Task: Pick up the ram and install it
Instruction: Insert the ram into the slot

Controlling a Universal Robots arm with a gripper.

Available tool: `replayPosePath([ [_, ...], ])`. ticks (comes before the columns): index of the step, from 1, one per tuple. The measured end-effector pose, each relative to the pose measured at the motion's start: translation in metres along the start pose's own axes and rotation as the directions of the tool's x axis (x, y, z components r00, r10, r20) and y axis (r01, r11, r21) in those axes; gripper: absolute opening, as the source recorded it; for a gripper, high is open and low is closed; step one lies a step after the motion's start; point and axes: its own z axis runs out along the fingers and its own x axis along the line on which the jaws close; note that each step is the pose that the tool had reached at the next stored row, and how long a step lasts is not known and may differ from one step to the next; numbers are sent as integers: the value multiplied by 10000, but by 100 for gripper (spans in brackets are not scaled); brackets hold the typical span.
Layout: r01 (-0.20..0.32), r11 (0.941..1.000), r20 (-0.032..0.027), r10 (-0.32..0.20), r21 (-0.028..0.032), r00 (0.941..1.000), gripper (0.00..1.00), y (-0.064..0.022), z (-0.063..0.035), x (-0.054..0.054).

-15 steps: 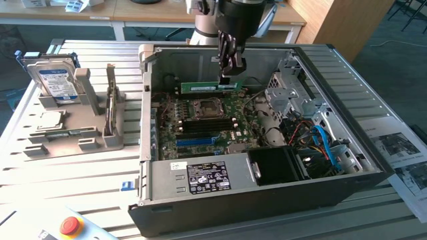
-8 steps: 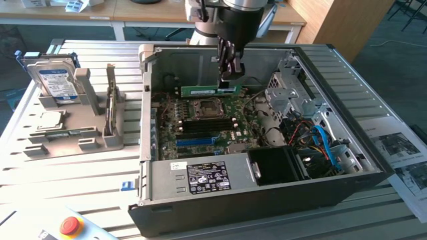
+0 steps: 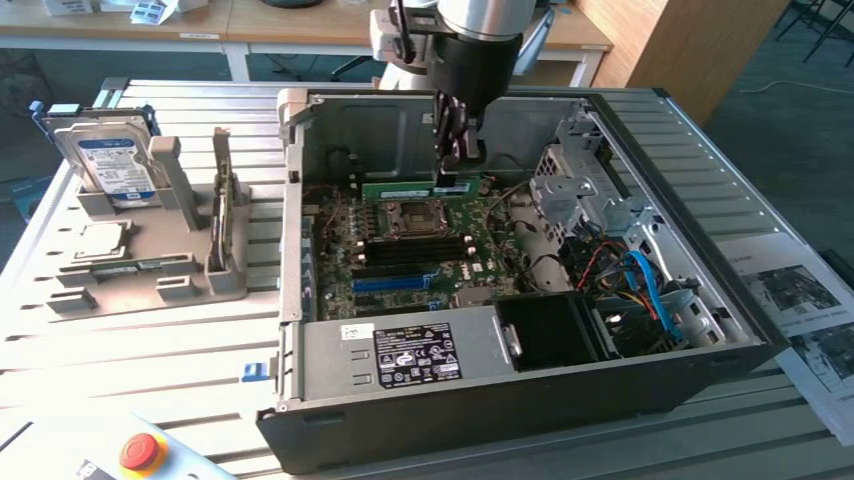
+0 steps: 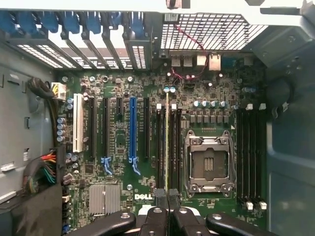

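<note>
Pincer (image 3: 461,172) clamped narrow on ram (image 3: 400,187); ram edge-down at memory slots (image 4: 175,147) beside empty CPU socket (image 3: 416,215), inside open computer case (image 3: 534,410).

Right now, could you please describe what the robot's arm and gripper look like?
The arm has a silver-grey cylindrical segment ending in a black wrist, with a pale bracket at its side. The gripper has slim black fingers on black linkage bars with round silver pivot pins.
</note>
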Motion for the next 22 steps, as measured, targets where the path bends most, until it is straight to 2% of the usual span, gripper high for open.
replayPosePath([
  [2, 0, 10000, 0, 0, 1, 10000, 11, -2, 73, 1],
  [22, -3, 10000, -3, 3, 11, 10000, 11, -12, 437, 8],
])
